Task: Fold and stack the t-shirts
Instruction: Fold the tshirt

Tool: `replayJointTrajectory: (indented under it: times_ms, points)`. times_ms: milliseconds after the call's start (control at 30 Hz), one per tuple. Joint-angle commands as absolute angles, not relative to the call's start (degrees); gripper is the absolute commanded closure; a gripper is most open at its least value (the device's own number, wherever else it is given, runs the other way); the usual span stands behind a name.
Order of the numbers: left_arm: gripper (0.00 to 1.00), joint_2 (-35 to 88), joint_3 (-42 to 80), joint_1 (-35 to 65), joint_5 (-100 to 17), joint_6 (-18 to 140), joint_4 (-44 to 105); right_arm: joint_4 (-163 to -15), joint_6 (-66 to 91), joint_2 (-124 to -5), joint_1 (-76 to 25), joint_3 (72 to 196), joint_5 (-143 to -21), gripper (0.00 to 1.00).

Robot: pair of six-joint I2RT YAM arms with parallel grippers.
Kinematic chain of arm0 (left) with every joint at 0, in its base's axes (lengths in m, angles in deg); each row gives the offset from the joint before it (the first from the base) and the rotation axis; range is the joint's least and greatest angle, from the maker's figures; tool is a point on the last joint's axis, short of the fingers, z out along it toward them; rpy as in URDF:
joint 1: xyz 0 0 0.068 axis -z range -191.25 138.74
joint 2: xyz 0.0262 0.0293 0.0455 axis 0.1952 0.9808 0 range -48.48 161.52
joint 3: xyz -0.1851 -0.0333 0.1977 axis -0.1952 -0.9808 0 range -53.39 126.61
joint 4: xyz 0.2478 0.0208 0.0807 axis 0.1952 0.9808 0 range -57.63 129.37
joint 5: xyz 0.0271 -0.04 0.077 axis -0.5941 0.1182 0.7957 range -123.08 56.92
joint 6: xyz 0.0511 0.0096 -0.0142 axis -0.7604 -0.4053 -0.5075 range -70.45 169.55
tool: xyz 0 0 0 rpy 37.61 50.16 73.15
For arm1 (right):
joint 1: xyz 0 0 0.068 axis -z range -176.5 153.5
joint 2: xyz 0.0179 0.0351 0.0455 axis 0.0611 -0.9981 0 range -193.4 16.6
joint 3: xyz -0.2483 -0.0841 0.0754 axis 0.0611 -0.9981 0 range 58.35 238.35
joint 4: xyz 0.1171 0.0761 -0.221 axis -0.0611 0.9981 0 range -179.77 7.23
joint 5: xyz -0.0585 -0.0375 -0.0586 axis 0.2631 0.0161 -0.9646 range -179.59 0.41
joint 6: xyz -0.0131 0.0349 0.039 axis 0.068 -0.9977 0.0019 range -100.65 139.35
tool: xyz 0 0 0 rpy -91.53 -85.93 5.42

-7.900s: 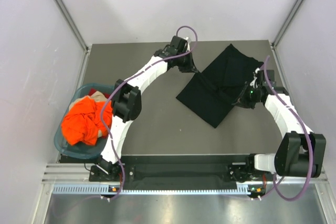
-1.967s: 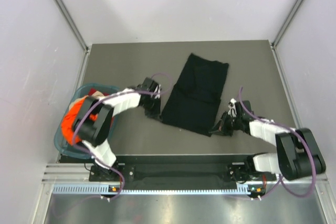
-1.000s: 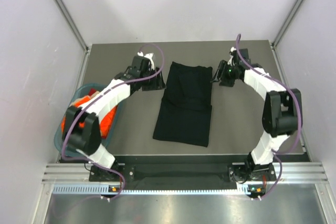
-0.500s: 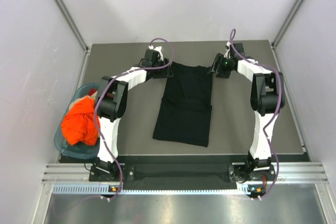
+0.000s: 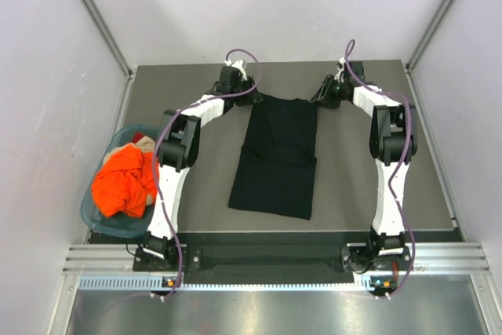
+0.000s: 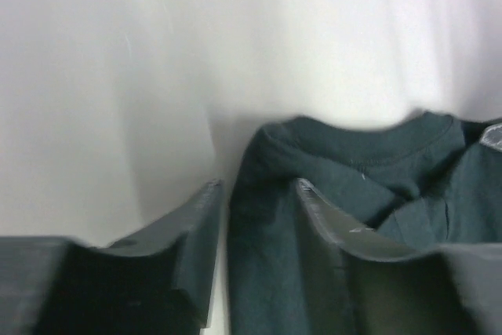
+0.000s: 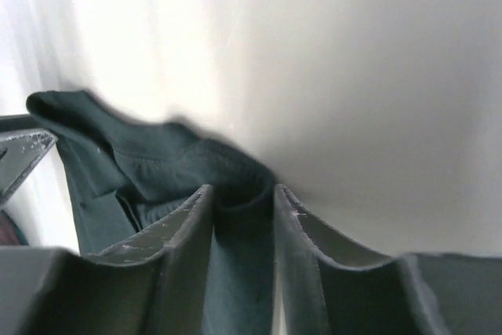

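Black t-shirt (image 5: 276, 154): folded lengthwise into a narrow panel, flat on the grey table (image 5: 369, 186), collar end far, hem end near. Orange t-shirt (image 5: 121, 182): crumpled in the teal basket (image 5: 88, 213) at the left table edge, well apart from the panel.

Left gripper (image 5: 252, 98): at the far-left corner of the panel. Wrist view: jaws set to a narrow gap, shoulder edge of the cloth between the fingers (image 6: 194, 229), a strip of bare table showing in the gap. Read as straddling, not yet clamped. Right gripper (image 5: 318, 100): at the far-right corner, same narrow gap, a bunched fold between the fingers (image 7: 182, 231).

Step in hand, by judgement: crosswise fold of the black shirt, pick-up of both collar-end corners. Next: close both jaws fully on all layers, lift together, carry toward the hem end at matched pace, lay down edge on edge. Risk: lower layer left behind on one side, skewed fold.

Against the view half a second back: panel unmoved, both grippers closer in at the far corners. Against two seconds back: panel squared to the table edges, arms shifted from near end to far end.
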State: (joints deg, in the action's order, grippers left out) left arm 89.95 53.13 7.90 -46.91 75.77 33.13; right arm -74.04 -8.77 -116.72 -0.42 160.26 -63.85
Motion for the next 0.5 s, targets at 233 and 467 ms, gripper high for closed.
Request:
replayJointTrajectory:
  times_ms: [233,467]
  points:
    - [1.00,95.1,59.7,5.1,-50.1,84.4,27.5,-76.3,-12.8,-120.7,1.0,165.7,-64.4,1.00]
    - [1.00,101.4,70.1,4.7,-50.9,87.7,29.6,-76.6,-14.5,-124.4,2.2,171.1,-63.5,1.00]
